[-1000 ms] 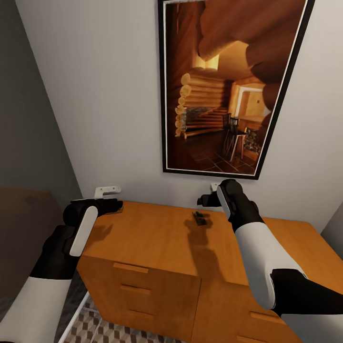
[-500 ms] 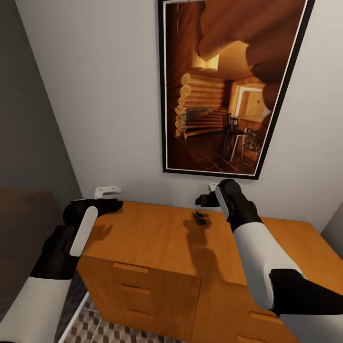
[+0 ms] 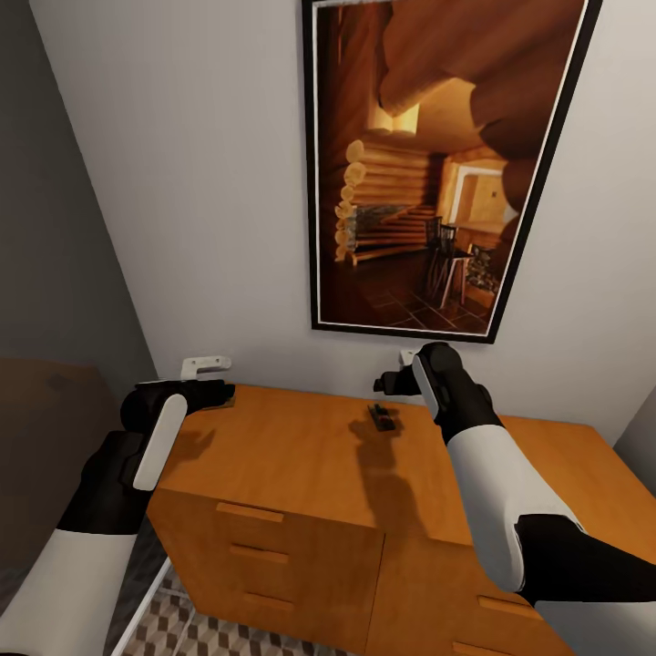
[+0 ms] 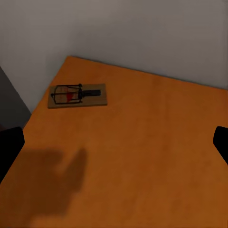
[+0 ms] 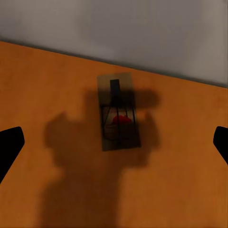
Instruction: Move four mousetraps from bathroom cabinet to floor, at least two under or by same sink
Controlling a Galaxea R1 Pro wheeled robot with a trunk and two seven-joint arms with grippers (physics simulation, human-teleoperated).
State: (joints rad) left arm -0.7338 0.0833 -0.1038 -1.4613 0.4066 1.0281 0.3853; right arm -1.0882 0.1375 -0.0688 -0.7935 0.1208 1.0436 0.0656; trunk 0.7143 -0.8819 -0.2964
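While both pincers hover with jaws apart over the orange-brown wooden cabinet (image 3: pixel 301 456), a small flat brown mousetrap (image 5: pixel 118 112) lies directly below the right gripper (image 5: pixel 114 142), untouched; another trap (image 4: pixel 78 95) lies ahead of the left gripper (image 4: pixel 114 147).

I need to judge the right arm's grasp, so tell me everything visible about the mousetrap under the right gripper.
The mousetrap is a small flat brown rectangular slab with thin dark wire parts and a red spot near its middle. It lies flat on the orange-brown cabinet top, near the wall, shaded by the gripper's shadow. The right gripper hangs above it, open, touching nothing.
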